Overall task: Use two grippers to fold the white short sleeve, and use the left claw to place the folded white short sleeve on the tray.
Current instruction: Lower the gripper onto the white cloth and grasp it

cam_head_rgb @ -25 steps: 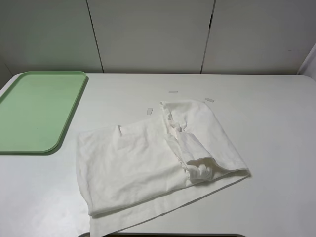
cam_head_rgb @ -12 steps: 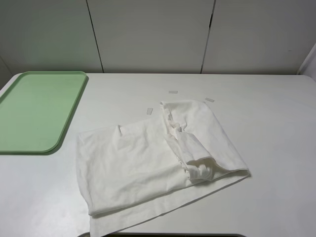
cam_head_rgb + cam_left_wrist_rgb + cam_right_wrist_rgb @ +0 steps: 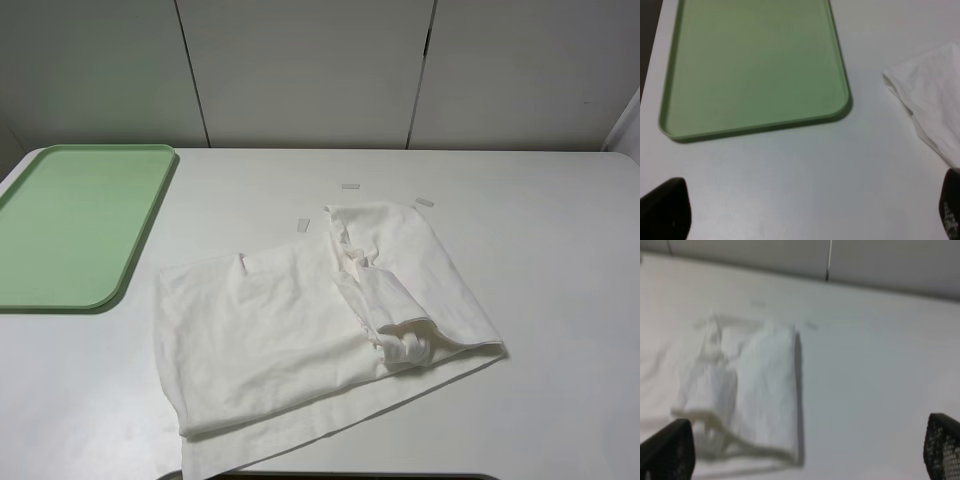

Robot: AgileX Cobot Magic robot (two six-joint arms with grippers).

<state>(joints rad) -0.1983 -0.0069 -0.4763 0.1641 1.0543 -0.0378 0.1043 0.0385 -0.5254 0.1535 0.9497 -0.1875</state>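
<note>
Left claw [image 3: 807,212] and right gripper [image 3: 805,450] hover with jaws wide apart, holding nothing. The white short sleeve [image 3: 260,340] lies on the table [image 3: 560,300], its 3 o'clock side doubled over. The next fold probably calls for pinching 2 matching corners evenly. The tray [image 3: 80,225] sits at 10 o'clock, apart.

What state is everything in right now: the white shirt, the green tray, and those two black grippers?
white short sleeve: partly folded over itself, wrinkled, lying on the table, off the tray.
tray: nothing on it where visible.
left gripper: open, holding nothing.
right gripper: open, holding nothing.
tape strips: lying flat on the table.
</note>
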